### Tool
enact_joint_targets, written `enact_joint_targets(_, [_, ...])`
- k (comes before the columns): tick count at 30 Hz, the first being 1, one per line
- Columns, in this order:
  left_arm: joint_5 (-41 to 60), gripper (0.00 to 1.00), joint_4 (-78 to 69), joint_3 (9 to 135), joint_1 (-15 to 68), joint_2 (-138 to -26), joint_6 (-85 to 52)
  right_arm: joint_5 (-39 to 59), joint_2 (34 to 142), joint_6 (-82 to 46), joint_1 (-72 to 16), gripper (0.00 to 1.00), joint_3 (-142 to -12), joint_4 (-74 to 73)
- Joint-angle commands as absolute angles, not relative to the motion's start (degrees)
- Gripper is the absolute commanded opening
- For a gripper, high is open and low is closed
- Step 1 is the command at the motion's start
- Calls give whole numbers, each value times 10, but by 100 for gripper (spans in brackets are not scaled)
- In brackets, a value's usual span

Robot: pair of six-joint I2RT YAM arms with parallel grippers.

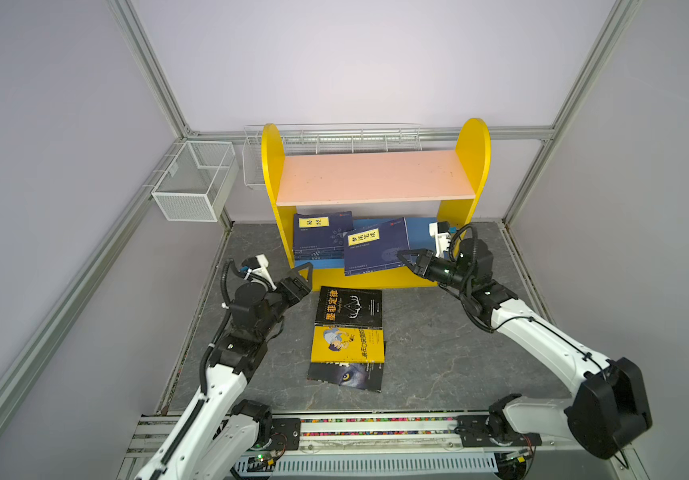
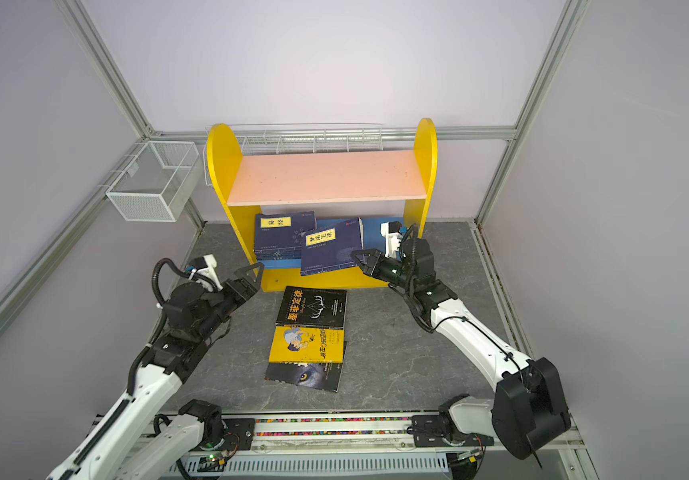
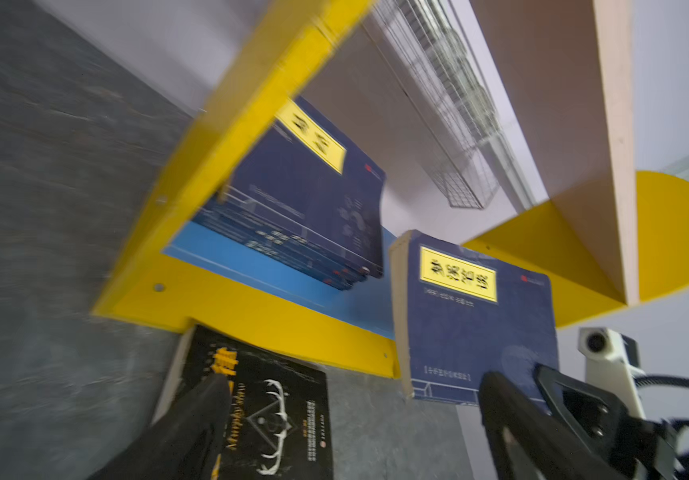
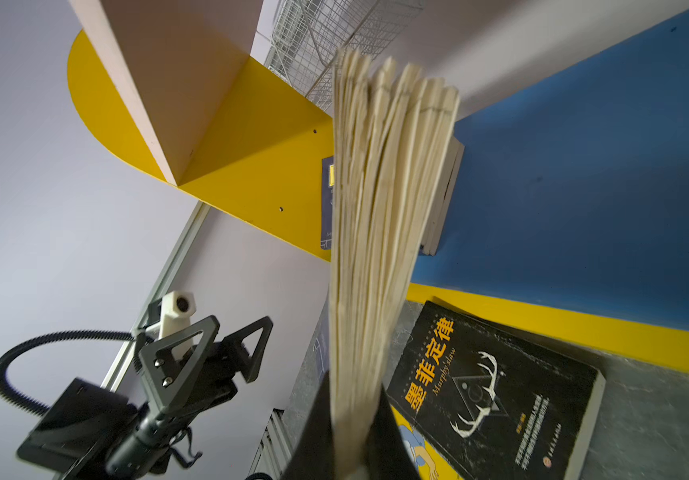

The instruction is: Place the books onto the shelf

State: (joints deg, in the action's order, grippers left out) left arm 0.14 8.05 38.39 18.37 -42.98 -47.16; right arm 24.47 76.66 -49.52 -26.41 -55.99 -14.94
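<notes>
The shelf (image 1: 376,176) stands at the back, yellow sides, pink upper board, blue lower board. A stack of navy books (image 1: 319,237) leans on the lower board. My right gripper (image 1: 405,257) (image 4: 353,436) is shut on another navy book (image 1: 376,251) (image 3: 475,324), tilted over the shelf's front lip with its page edges (image 4: 376,208) fanned. My left gripper (image 1: 305,278) (image 3: 355,386) is open by the shelf's left front corner, above the black book (image 1: 349,306). In front of it lie the yellow cartoon book (image 1: 347,345) and the wolf-eye book (image 1: 344,376).
A white mesh basket (image 1: 195,180) hangs on the left wall. A wire rack (image 1: 334,139) runs behind the shelf. The arms' base rail (image 1: 376,428) crosses the front edge of the grey stone-patterned table (image 1: 438,353).
</notes>
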Motion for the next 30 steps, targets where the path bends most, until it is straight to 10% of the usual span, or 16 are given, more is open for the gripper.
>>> enact_joint_targets(1, [-233,94,321,422,180,-407,-494,208,801,-511,-289,6,-607,-240])
enact_joint_targets(16, [-235,95,417,387,167,-386,-536,216,1114,-605,-332,6,-850,-383])
enact_joint_targets(30, [-228,95,426,386,162,-390,-518,231,1175,-583,-355,8,-938,-240])
